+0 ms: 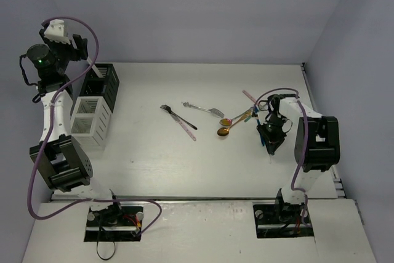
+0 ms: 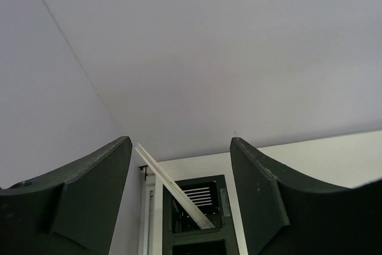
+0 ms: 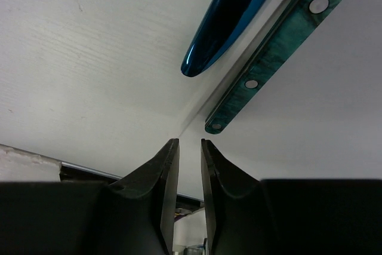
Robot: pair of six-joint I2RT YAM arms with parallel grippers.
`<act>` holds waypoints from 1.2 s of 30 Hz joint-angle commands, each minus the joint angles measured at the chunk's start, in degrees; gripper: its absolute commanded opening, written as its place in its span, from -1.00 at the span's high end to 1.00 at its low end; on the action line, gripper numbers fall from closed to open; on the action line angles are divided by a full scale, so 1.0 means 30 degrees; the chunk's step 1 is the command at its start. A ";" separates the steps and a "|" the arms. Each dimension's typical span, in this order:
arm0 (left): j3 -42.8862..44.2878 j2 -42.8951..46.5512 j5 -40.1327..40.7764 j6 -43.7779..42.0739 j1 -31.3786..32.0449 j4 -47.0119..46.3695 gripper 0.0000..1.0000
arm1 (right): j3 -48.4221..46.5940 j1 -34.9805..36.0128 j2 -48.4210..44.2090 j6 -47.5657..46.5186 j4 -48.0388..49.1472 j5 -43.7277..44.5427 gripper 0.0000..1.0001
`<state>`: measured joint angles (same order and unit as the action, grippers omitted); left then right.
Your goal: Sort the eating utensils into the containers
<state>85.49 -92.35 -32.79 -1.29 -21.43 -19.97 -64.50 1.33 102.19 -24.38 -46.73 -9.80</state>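
Observation:
My left gripper [image 1: 79, 46] [image 2: 180, 141] hangs open and empty high above the black container [image 1: 101, 81] [image 2: 197, 207]. Thin pale sticks [image 2: 173, 192] [image 1: 92, 64] lean inside it. The white container [image 1: 91, 118] stands just in front of it. My right gripper [image 1: 269, 141] [image 3: 189, 141] points down at the table, its jaws a narrow gap apart with nothing between them. Just ahead of it lie a shiny blue handle [image 3: 230, 16] and a green marbled handle [image 3: 280, 52]. Mid-table lie a black-handled fork [image 1: 178, 117], a silver fork [image 1: 203, 109] and gold spoons [image 1: 229, 125].
A pink-handled piece [image 1: 249, 97] lies behind the right arm. The side walls stand close to both arms, and the table's right edge [image 1: 311, 100] runs just beyond the right gripper. The arms' black bases sit at the near edge.

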 commanded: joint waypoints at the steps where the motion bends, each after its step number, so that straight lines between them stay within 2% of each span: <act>1: 0.0535 0.0579 0.0177 -0.0448 0.0024 -0.1460 -0.27 | -0.0206 0.0345 0.0325 -0.0194 -0.1008 0.0453 0.58; 8: 0.0745 0.0386 0.0359 -0.0255 0.0007 -0.1460 -0.27 | -0.0472 0.0377 0.1083 0.0454 0.0147 0.0916 0.38; 13: 0.0945 0.0310 0.0476 -0.0305 0.0024 -0.1489 -0.27 | -0.0418 0.0435 0.1402 0.0988 0.0872 0.0798 0.41; 21: 0.0975 0.0130 0.0647 -0.0368 -0.0005 -0.1480 -0.27 | -0.0367 0.1319 0.1604 0.0942 0.0831 0.0365 0.59; 27: 0.1020 0.0081 0.0749 -0.0477 -0.0019 -0.1475 -0.28 | 0.0096 0.2206 0.1207 0.1022 0.0648 0.0629 0.53; 36: 0.1003 0.0228 0.0794 -0.0568 -0.0049 -0.1489 -0.28 | 0.0097 0.1760 0.2046 0.1183 0.0724 0.1340 0.51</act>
<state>85.49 -93.27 -30.43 -2.01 -21.43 -19.97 -64.93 7.74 106.07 -21.08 -46.03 -6.19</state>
